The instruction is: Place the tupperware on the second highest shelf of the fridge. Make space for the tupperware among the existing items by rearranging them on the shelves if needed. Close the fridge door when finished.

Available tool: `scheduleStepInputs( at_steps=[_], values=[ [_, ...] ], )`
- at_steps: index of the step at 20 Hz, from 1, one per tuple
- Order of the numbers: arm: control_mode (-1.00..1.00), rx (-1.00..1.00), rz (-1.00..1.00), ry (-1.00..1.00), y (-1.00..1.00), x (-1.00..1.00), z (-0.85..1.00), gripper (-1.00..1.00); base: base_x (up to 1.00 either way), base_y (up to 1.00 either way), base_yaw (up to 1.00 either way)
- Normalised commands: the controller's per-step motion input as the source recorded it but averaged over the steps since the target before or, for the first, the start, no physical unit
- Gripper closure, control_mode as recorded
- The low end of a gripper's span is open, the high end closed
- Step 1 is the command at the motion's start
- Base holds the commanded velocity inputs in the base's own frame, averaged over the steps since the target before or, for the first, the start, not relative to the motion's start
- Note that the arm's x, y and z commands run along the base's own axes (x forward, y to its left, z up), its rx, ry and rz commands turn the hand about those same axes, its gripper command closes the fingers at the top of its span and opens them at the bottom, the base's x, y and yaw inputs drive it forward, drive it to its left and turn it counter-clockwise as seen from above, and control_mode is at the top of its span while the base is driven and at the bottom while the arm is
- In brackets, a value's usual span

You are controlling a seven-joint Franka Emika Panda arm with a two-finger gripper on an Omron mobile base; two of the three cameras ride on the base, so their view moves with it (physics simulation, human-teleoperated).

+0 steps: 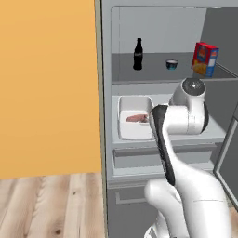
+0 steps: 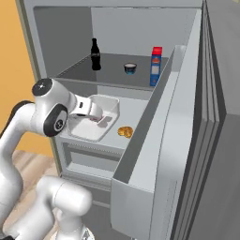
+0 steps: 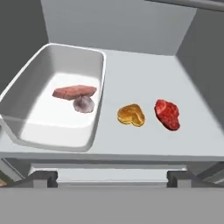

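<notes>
Tupperware, a white rectangular open plastic container, sits on the left part of the pale grey-white flat shelf board inside the tall grey metal fridge, holding a flat pinkish-red food slab and a small rounded grey-pink piece that touches it. The two-finger gripper hangs just in front of the shelf's light front lip, its dark fingertips spread wide apart and grasping nothing. Just beside the container's right wall lies a small orange food piece, and close to the right of that a small red food piece, apart from it. From the left base camera the white arm reaches toward the container. On the darker grey shelf board above stand a black cola bottle at left, a small dark bowl in the middle, and an upright red, yellow and blue box at right, well apart from one another. The large flat grey fridge door stands open at right, a grey bin on its inner face.
</notes>
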Motion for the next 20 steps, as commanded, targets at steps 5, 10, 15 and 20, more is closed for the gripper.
scheduleStepInputs(
  at_steps=[5, 10, 15, 20],
  values=[
    [-1.0, 0.0, 0.26, -0.04, 0.26, -1.0, -0.38, -1.0, 0.0, 0.0, 0.0],
    [-1.0, -0.01, 0.1, 0.0, 0.01, -0.78, -0.1, -1.0, 0.0, 0.0, 0.0],
    [-1.0, 0.0, 0.06, 0.0, 0.01, -0.42, 0.0, -1.0, 0.0, 0.0, 0.0],
    [1.0, -0.01, 0.0, 0.0, 0.05, 0.0, 0.0, -1.0, -0.03, 0.01, 0.0]
  ],
)
